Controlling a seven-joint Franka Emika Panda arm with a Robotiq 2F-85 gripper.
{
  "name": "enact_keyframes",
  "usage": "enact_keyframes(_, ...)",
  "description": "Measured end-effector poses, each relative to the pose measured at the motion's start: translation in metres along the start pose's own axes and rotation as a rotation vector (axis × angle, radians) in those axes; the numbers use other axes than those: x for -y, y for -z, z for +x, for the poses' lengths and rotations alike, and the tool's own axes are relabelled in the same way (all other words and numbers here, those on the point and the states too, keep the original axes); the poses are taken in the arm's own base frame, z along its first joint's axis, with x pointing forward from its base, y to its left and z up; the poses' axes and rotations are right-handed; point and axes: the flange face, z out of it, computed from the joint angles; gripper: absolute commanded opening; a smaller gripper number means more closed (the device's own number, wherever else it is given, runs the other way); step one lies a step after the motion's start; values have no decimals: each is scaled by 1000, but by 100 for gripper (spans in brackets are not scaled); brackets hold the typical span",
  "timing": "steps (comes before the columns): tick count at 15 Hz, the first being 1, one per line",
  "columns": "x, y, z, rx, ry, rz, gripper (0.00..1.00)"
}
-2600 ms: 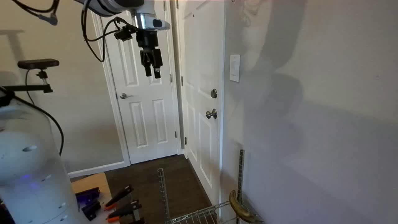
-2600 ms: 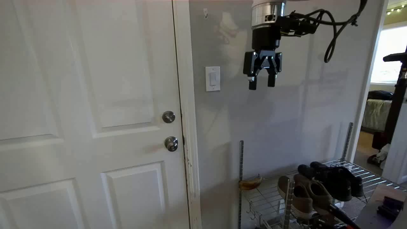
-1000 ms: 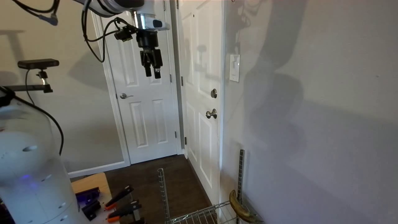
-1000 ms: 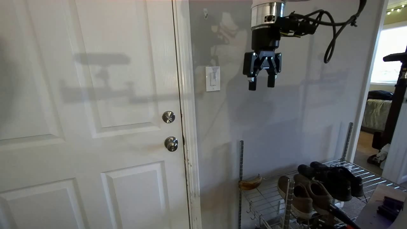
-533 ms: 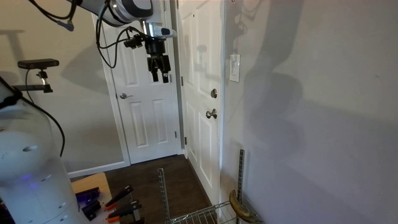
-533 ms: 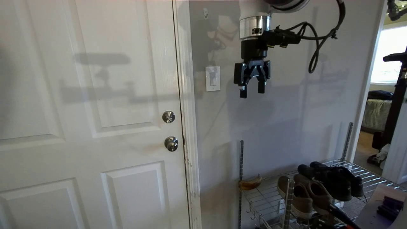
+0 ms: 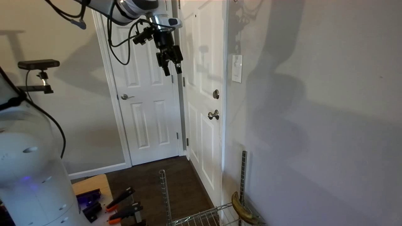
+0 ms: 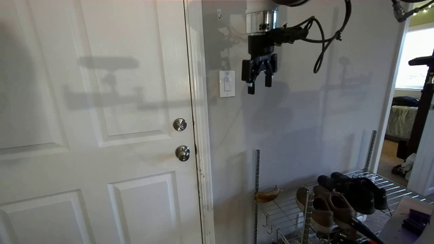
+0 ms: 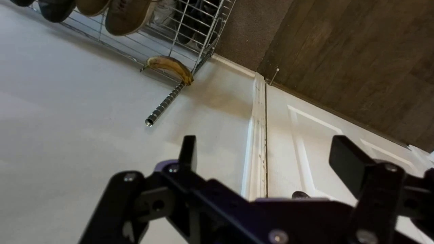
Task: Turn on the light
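From where I stand, task's barely begun, I'd judge: switch not touched. The black two-finger gripper (image 8: pixel 259 89) hangs near the white upright rectangular light-switch plate (image 8: pixel 227 84), visible gap, no contact. Fingers (image 9: pixel 349 162) spread, nothing between them, pointing down with a slight tilt. Plate is on the grey wall (image 8: pixel 305 112), just beside the white door casing (image 8: pixel 202 135), higher than the round metallic doorknob (image 8: pixel 182 153). Left to do, my read: line up on the paddle (image 8: pixel 227 84), press, back off. Paddle position too small to tell; light itself not in sight.

Room: white panelled door (image 8: pixel 91 118), closed. Lower down, a metal wire rack (image 7: pixel 201 215) with tan shoes (image 8: pixel 324 217), black shoes (image 8: pixel 364 196), brown-yellow banana (image 8: pixel 267 195) at one corner. Dark wood-look floor (image 9: pixel 356 57). Bright window (image 8: pixel 412 57) beyond the doorway.
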Motion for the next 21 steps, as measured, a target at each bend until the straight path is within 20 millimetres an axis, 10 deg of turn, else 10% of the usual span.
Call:
enact_keyframes(9,0,5,22,-148,45,-34,100)
enact_keyframes(21,18,-33,121,-327,-15,-79,100)
